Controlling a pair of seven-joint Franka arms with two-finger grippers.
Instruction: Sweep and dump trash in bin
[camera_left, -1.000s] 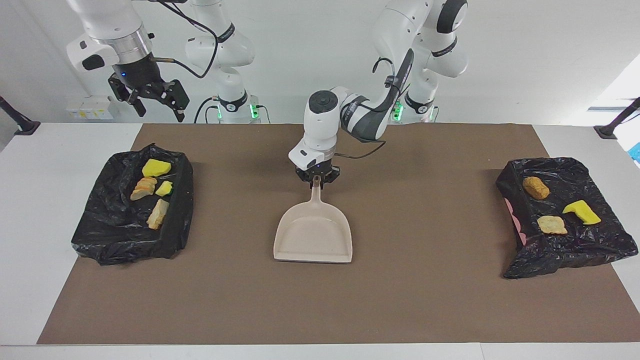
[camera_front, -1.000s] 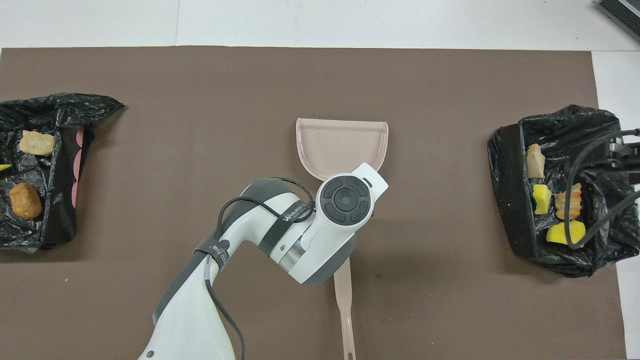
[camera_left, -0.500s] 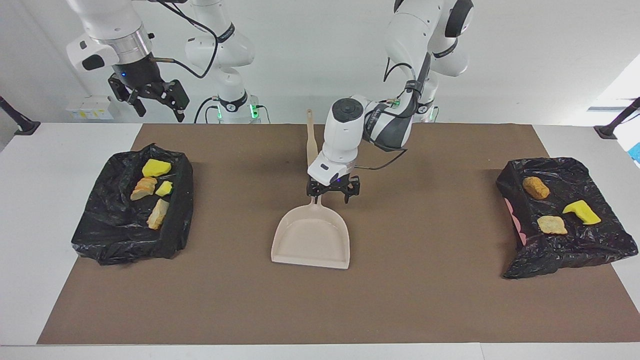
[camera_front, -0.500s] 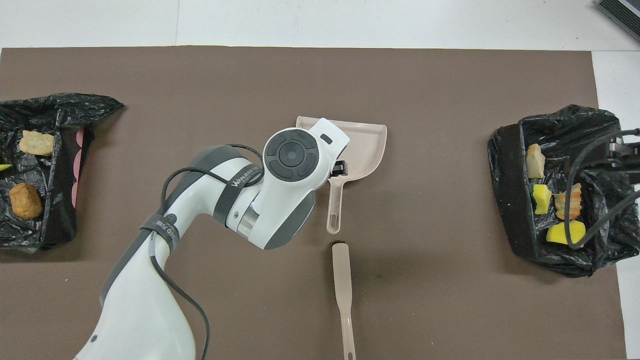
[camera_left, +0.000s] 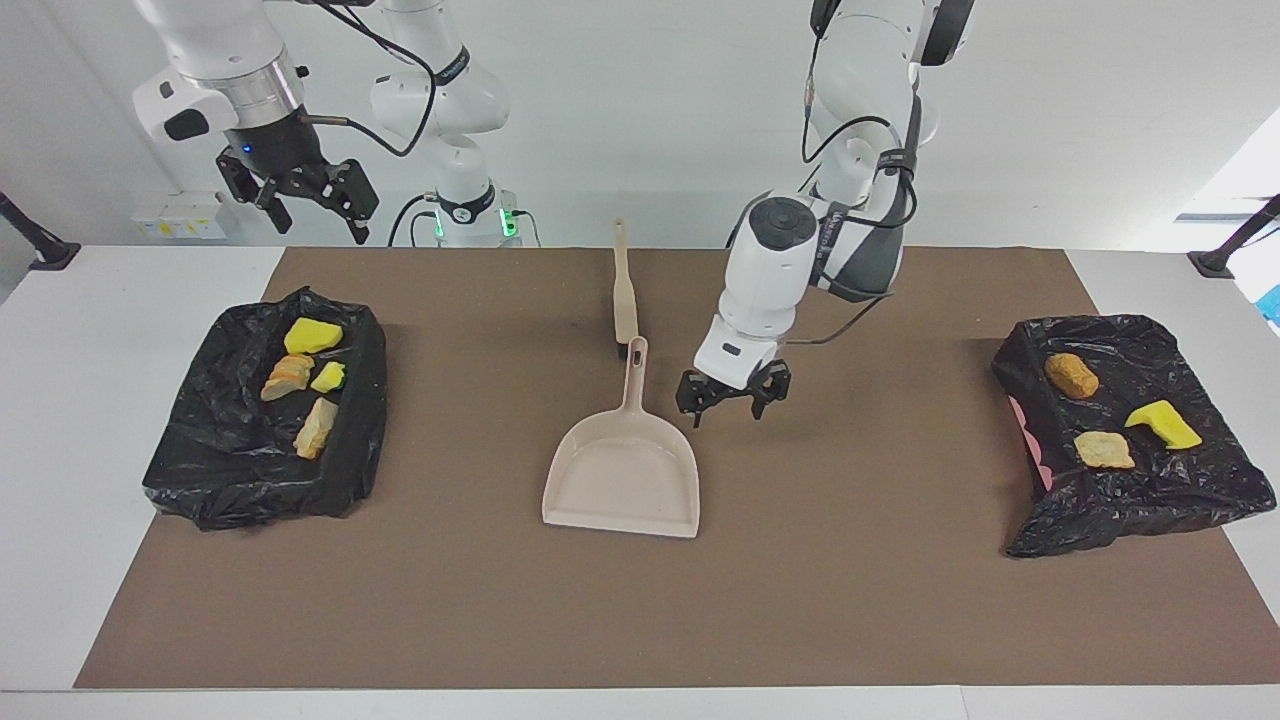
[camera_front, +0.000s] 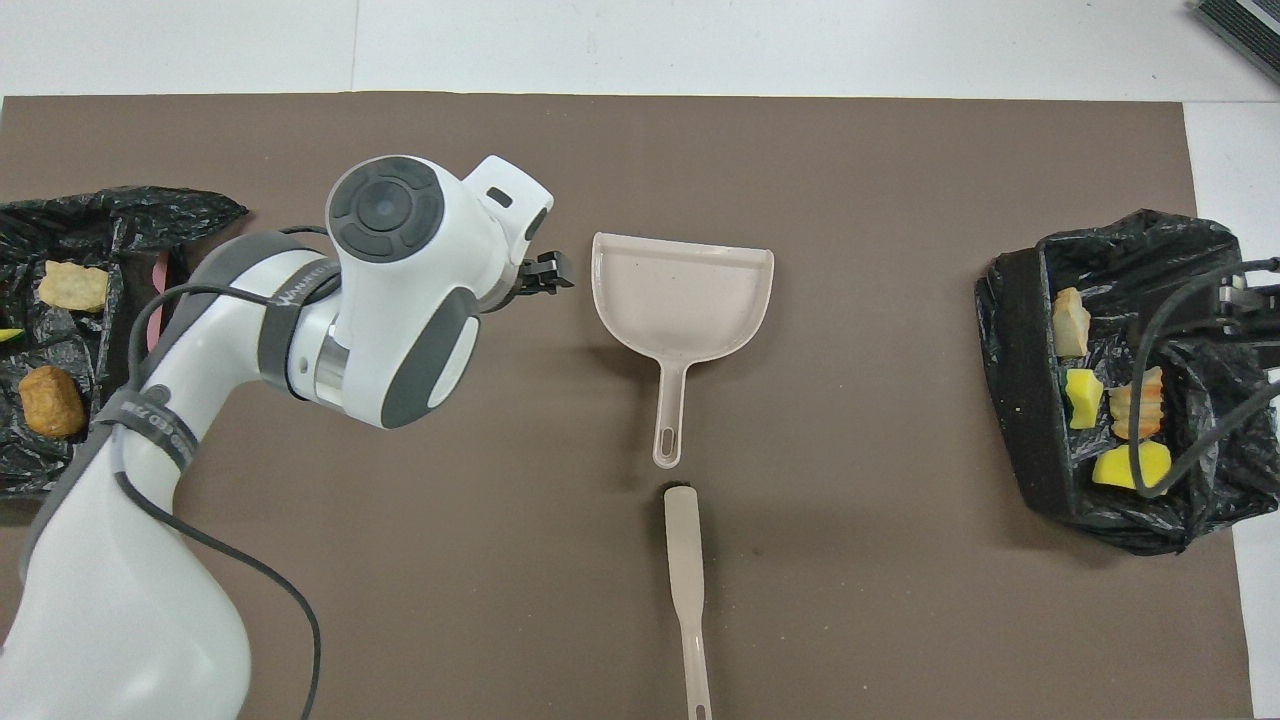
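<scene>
Since the earlier frame the dustpan (camera_left: 622, 478) had been let go and the left tool (camera_left: 729, 397) carried off toward the left arm's end of the desk (camera_left: 60, 400); its fingers were seen apart, empty, over bare mat beside the pan. The trash (camera_left: 305, 380) was noted as already binned: four pieces in the bag at the right arm's end, three pieces (camera_left: 1110, 410) in the other. The pan's handle ran toward the robots, in line with the brush (camera_left: 624, 290). The right tool (camera_left: 300, 195) was held waiting, open, above its bag's near edge.
</scene>
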